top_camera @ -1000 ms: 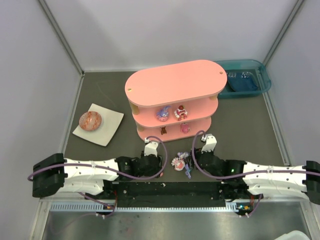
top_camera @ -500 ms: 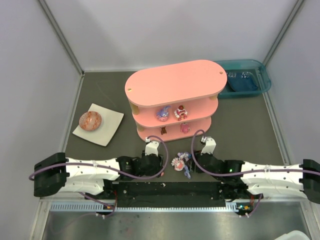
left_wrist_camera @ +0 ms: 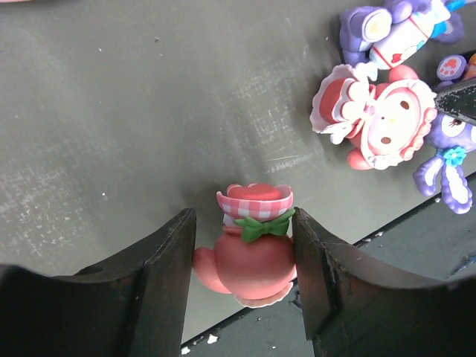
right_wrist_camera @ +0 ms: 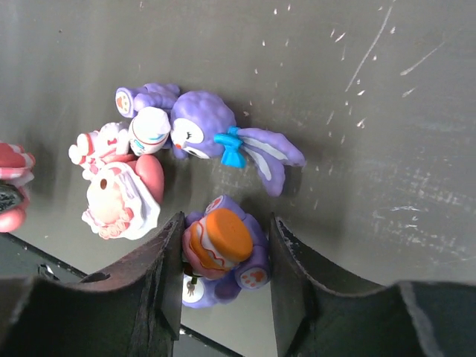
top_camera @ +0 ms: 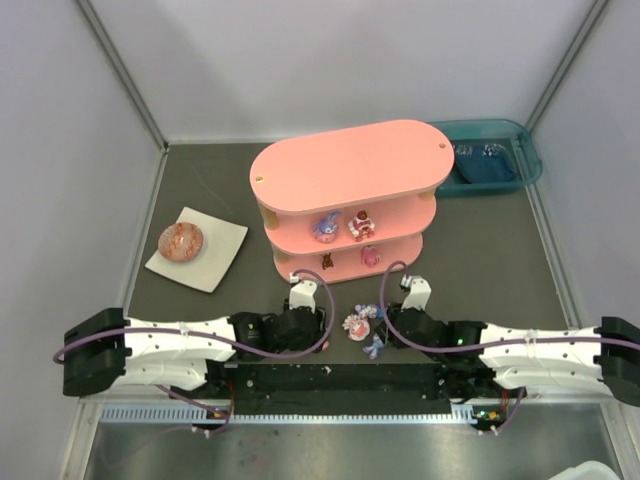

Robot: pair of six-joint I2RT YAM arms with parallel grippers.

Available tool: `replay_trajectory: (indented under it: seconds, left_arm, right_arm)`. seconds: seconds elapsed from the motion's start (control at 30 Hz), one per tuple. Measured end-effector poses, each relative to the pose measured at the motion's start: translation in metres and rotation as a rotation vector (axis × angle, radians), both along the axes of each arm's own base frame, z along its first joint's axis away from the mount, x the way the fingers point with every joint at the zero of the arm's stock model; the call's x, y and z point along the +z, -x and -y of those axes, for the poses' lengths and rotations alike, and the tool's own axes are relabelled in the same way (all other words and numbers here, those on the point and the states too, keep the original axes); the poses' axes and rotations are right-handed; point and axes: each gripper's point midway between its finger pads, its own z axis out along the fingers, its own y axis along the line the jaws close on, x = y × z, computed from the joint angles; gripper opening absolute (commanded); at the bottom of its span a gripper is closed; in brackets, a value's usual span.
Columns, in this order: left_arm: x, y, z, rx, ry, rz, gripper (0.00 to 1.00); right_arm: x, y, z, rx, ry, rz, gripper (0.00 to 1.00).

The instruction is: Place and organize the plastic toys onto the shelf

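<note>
Both arms (top_camera: 180,342) (top_camera: 530,350) low, jaws part-closed

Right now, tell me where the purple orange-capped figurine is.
In the right wrist view, the purple orange-capped figurine lies between the fingers of the right gripper, close to the blue-bowed purple bunny and pink-and-white figurine.

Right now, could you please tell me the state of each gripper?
Left gripper: part-open around the pink gingham-hat figurine.
Right gripper: closed on the purple orange-capped figurine.

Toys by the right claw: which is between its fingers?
The purple figurine with the orange cap, between the fingers of the right gripper. The purple bunny with the blue bow and the pink-and-white figurine lie outside them.
</note>
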Motion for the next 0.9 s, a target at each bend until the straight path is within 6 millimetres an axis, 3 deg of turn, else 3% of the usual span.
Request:
replay_trajectory:
  seconds: [0.17,0.3,0.43,0.9]
  left_arm:
    - [0.014,-0.003,-0.001,0.011,0.039,0.029,0.72]
    - [0.032,-0.008,0.0,0.02,0.083,0.065,0.72]
    - [0.044,-0.011,0.003,0.017,0.112,0.089,0.72]
    - [0.046,-0.009,0.008,0.0,0.132,0.088,0.72]
  right_arm:
    - [0.011,0.003,0.01,-0.004,-0.032,0.012,0.0]
    - [0.038,-0.001,0.015,-0.026,-0.126,0.068,0.0]
    - [0.052,-0.005,0.022,-0.048,-0.169,0.11,0.0]
    - [0.015,-0.008,0.046,-0.12,0.029,0.074,0.0]
